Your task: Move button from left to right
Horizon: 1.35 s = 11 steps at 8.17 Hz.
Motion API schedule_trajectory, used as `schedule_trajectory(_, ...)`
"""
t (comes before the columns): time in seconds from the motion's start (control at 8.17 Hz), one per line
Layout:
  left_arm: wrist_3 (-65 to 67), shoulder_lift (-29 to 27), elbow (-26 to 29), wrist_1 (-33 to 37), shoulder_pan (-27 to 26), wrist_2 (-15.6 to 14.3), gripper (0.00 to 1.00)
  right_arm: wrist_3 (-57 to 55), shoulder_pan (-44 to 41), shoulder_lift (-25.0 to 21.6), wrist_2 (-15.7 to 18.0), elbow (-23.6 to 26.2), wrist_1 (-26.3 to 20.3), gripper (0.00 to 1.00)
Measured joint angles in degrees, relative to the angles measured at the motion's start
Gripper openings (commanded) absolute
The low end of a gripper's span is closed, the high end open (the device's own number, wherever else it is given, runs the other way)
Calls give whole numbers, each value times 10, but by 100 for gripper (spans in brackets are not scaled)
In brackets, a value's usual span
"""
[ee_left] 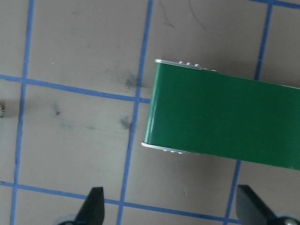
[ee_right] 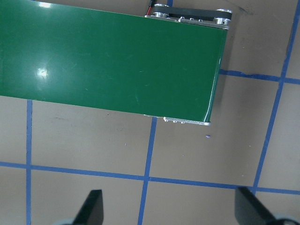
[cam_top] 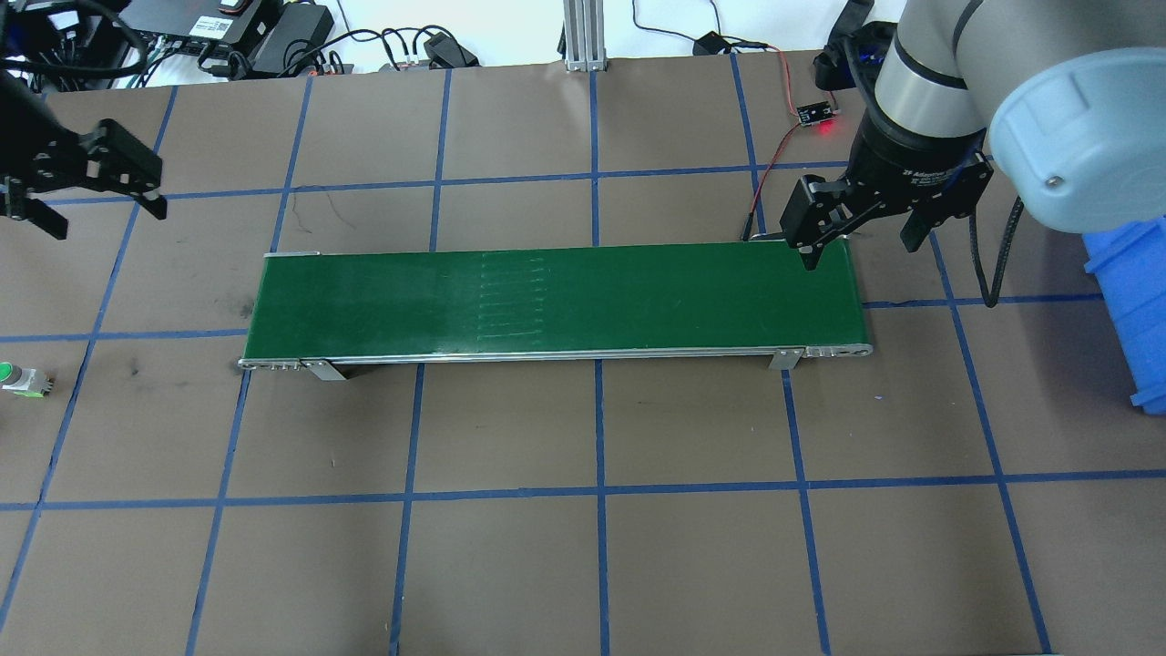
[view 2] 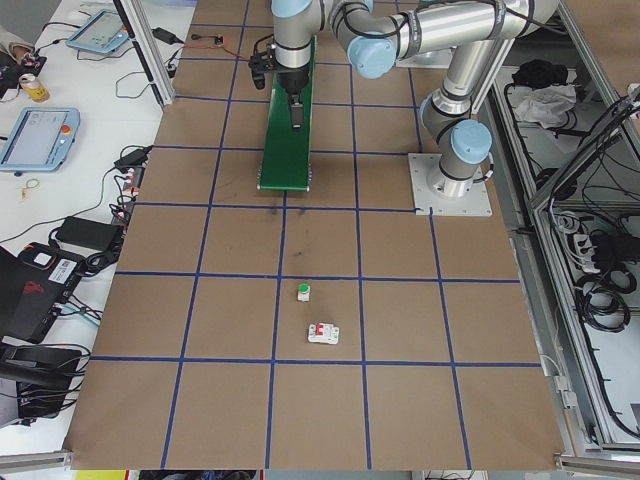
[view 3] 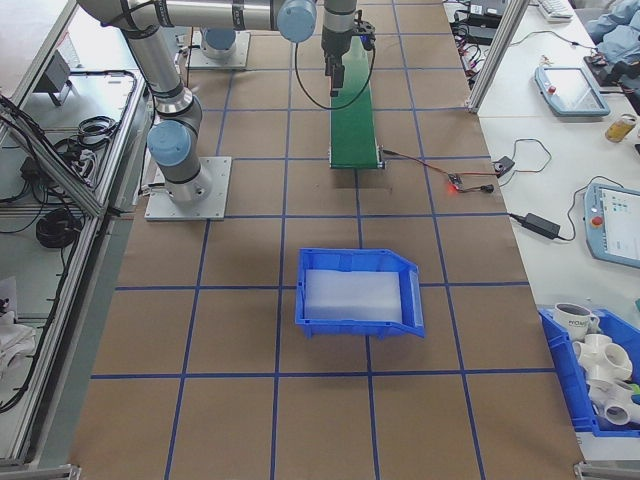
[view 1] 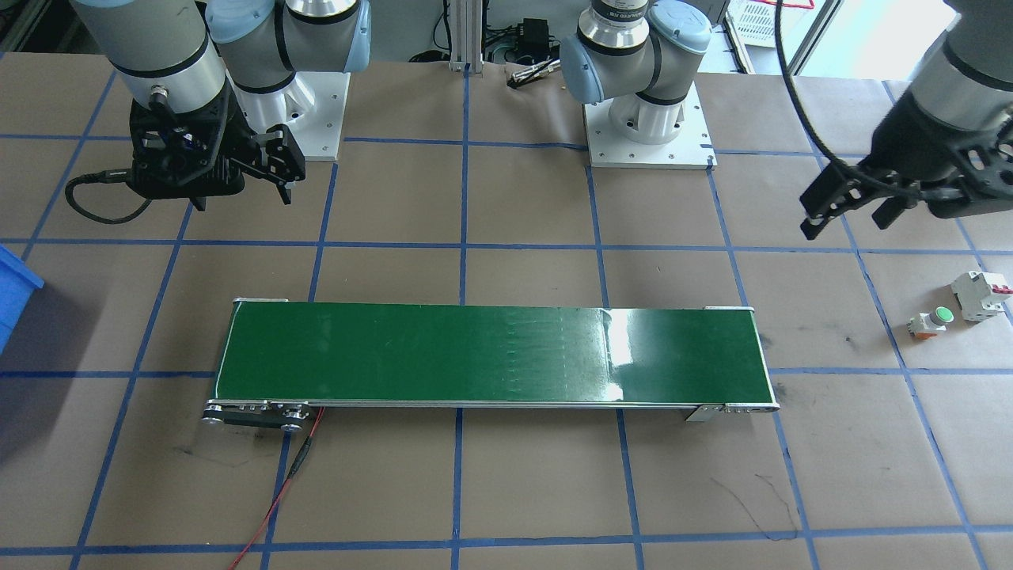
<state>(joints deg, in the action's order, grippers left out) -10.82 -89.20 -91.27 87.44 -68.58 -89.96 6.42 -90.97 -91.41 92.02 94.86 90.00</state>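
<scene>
The button [view 1: 931, 322] is standing upright on the worktop [view 1: 506, 491], well off the conveyor belt's [view 1: 491, 354] end on the robot's left, with its green cap facing up and the white circuit breaker [view 1: 982, 294] sitting just beside it, farther from the belt. Nothing is touching it.

The left gripper [view 1: 851, 207] is hanging in the air beyond that same belt end, toward the robot's base, near the button but clear of it, its jaws standing apart and holding nothing. The right gripper [cam_top: 861, 239] is hovering over the belt's opposite end, its jaws likewise spread and empty.

To my eye the button is looking like a light, rigid bit of plastic, sturdy enough for a firm pinch. The round cap is probably smooth and would likely roll or slip between flat fingers, so I would be taking it across the squarer white body, jaws closing on the two flat flanks. Being so light, it may skid or spin if one finger arrives first. The breaker is crowding one flank of the body, so the fingers are needing to come down on the flanks facing away from it.
</scene>
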Motion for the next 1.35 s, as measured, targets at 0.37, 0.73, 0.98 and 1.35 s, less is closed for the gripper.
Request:
schedule_trajectory(0.37, -121, -59, 0, -49, 125, -11, 100, -1, 0, 0, -2, 0, 0, 100)
schedule_trajectory(0.73, -277, -156, -3, -155, 234, -57, 100, -1, 0, 0, -3, 0, 0, 100)
schedule_trajectory(0.98, -374, -214, -3, -229, 269, -63, 100, -2, 0, 0, -3, 0, 0, 100)
schedule_trajectory(1.35, -401, -284, -4, -272, 278, -113, 100, -2, 0, 0, -3, 1, 0, 100)
